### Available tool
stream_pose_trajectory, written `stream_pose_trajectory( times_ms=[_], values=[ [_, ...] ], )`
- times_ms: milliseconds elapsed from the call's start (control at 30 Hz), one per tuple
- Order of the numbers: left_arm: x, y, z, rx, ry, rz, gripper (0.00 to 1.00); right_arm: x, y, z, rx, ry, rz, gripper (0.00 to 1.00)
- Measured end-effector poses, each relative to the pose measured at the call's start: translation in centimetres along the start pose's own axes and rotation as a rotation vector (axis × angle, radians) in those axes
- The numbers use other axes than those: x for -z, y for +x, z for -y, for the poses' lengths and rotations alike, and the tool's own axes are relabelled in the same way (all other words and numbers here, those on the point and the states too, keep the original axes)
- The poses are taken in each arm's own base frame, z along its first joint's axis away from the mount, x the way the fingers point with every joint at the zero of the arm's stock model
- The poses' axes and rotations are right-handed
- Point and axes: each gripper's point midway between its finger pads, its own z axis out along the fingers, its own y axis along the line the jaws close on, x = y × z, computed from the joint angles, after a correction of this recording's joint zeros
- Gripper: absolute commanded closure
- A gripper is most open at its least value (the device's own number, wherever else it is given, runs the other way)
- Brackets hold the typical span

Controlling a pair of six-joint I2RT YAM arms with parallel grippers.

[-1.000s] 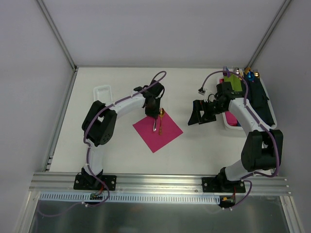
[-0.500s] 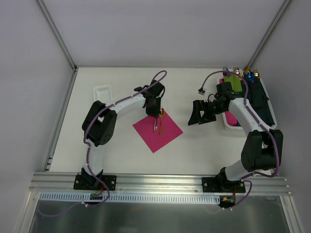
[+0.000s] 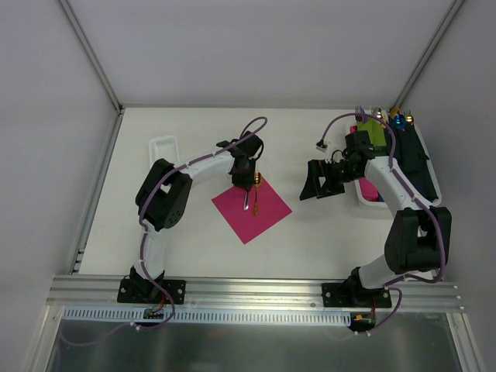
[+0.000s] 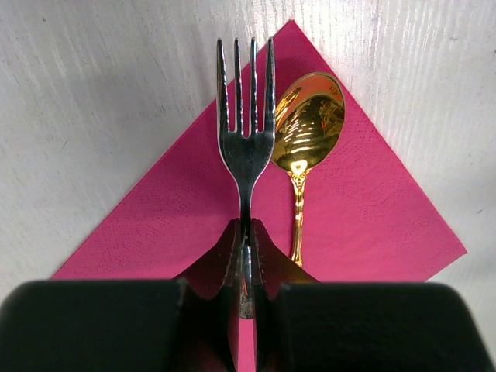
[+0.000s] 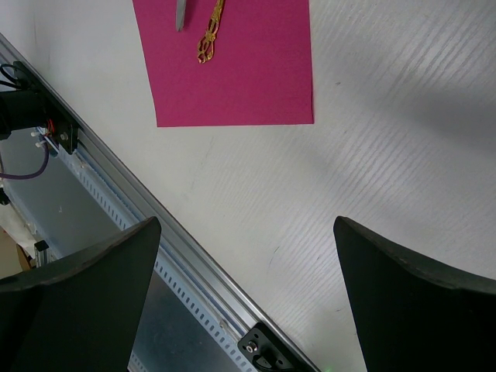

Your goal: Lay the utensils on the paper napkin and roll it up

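Near the middle of the white bench point(image 3: 194, 139), a little left of centre: thin square magenta-pink paper napkin point(image 3: 252, 213), flat and turned diamond-wise, one corner toward the near edge and one toward the far edge.

On the napkin: small gold-coloured metal spoon point(image 4: 306, 132) with an ornate slim handle. Lies bowl-up, with the bowl close to the far corner and just at the napkin's right-hand far edge. Handle directed back toward the napkin's centre.

Just left of the spoon and parallel to it: slim shiny four-tined metal fork point(image 4: 246, 132). Reads as silvery-dark in the left wrist view. Tines toward the far corner. Whether it touches the paper cannot be told.

Left gripper point(image 4: 246, 240): above the far half of the napkin, clenched on the fork's handle, black fingers point(image 4: 225, 256) pressed against both sides of it.

Right gripper point(image 3: 311, 182): right of the napkin and well apart from it, above bare bench, jaws released and spread wide, grasping nothing. In the right wrist view, both black fingers point(image 5: 77, 294) frame bench surface, with the napkin point(image 5: 248, 70), the spoon handle point(image 5: 209, 35) and the end of the fork point(image 5: 180, 14) at the top.

At the right edge of the bench: white tub point(image 3: 364, 198) with green and pink sheets inside, largely hidden by the right arm.

Near the far-left corner: small white basket point(image 3: 163, 145).

Along the near edge: aluminium rail point(image 3: 256, 291) bearing both arm bases.
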Motion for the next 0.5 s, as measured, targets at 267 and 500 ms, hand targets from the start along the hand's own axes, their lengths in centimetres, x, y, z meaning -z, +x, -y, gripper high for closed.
stream_pose_trajectory(
  times_ms=[267,500],
  values=[
    [-0.09,-0.01,-0.15,-0.001,-0.006,0.002,0.99,0.00,0.00,-0.01,0.000,0.000,0.000,0.01],
    [0.13,-0.09,-0.26,-0.004,-0.010,0.009,0.99,0.00,0.00,-0.01,0.000,0.000,0.000,0.01]
  ],
)
